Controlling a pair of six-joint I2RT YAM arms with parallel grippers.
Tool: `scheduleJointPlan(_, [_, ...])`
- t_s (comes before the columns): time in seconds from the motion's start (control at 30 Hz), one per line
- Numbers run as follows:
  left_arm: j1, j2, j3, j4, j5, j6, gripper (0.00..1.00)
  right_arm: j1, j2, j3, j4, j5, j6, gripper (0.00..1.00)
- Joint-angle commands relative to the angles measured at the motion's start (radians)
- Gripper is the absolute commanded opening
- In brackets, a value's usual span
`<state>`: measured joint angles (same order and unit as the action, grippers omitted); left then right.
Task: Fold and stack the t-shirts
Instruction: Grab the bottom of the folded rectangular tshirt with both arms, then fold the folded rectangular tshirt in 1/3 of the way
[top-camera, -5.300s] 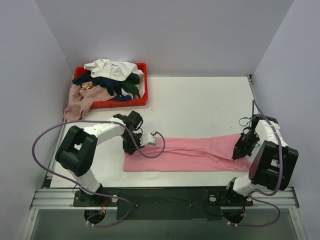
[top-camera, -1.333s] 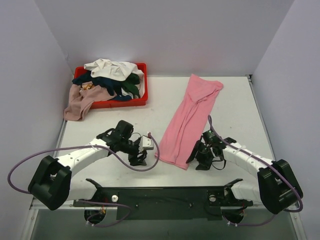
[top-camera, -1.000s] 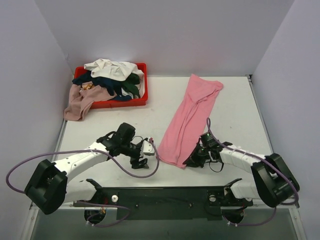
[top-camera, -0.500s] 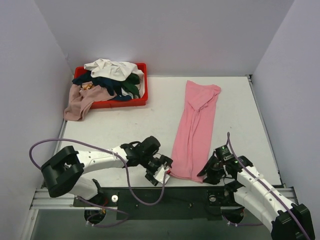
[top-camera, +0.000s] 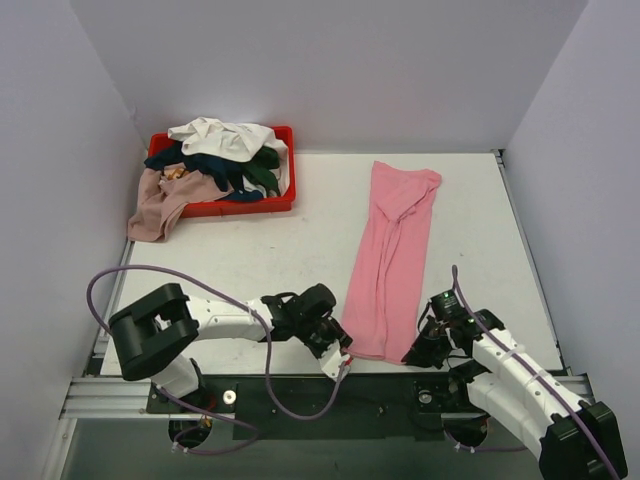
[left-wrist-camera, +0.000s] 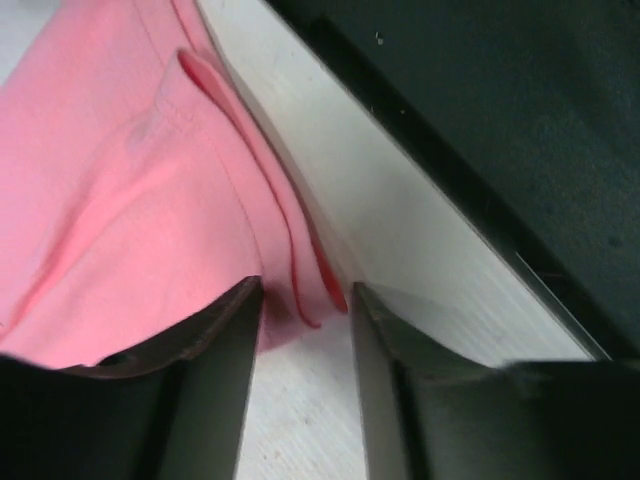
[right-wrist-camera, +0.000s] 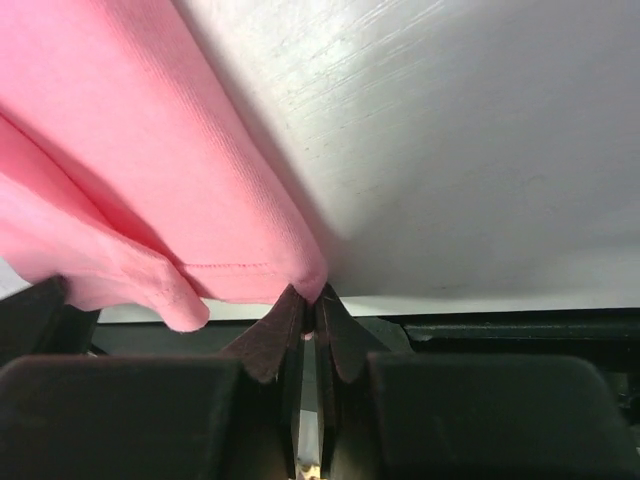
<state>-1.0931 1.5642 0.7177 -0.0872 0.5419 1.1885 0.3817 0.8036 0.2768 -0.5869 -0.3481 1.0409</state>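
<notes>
The bright pink soft cloth t-shirt lies as a long narrow strip on the white bench, its hem at the near edge; it looks light and limp, likely to sag and slide, so both hem corners seem the best holds; the left end effector stands parted astride one corner; the right end effector is pinched tight on the other.

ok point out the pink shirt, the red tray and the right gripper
pink shirt (top-camera: 392, 262): top external view, middle of the strip
red tray (top-camera: 240, 208): top external view, front wall
right gripper (right-wrist-camera: 306, 298): right wrist view, between the shut fingertips
</notes>
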Motion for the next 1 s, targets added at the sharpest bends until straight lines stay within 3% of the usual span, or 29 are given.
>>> scheduleJointPlan(0.0, [-0.04,0.023,-0.017,0.161,-0.04,-0.058,0.42,-0.033,-0.001,-0.001,-0.062,0.044,-0.047,0.0])
scheduleJointPlan(0.1, [-0.04,0.017,-0.023,0.168,-0.072,-0.102,0.0,-0.05,0.002,0.033,-0.082,0.038,-0.07,0.0])
scheduleJointPlan(0.2, [-0.039,-0.024,-0.005,0.124,-0.1,-0.17,0.0,-0.064,0.012,0.096,-0.145,0.032,-0.119,0.0])
scheduleJointPlan(0.3, [-0.002,-0.066,0.075,0.132,-0.09,-0.413,0.0,-0.101,0.037,0.214,-0.177,0.037,-0.186,0.0])
scheduleJointPlan(0.57, [0.192,0.101,0.348,0.282,-0.123,-0.783,0.0,-0.351,0.362,0.53,-0.163,0.0,-0.442,0.0])
scheduleJointPlan(0.73, [0.226,0.247,0.508,0.29,-0.174,-0.768,0.0,-0.441,0.592,0.723,-0.131,-0.006,-0.516,0.0])
scheduleJointPlan(0.97, [0.257,0.356,0.575,0.36,-0.278,-0.794,0.0,-0.469,0.85,0.913,-0.117,-0.055,-0.565,0.0])
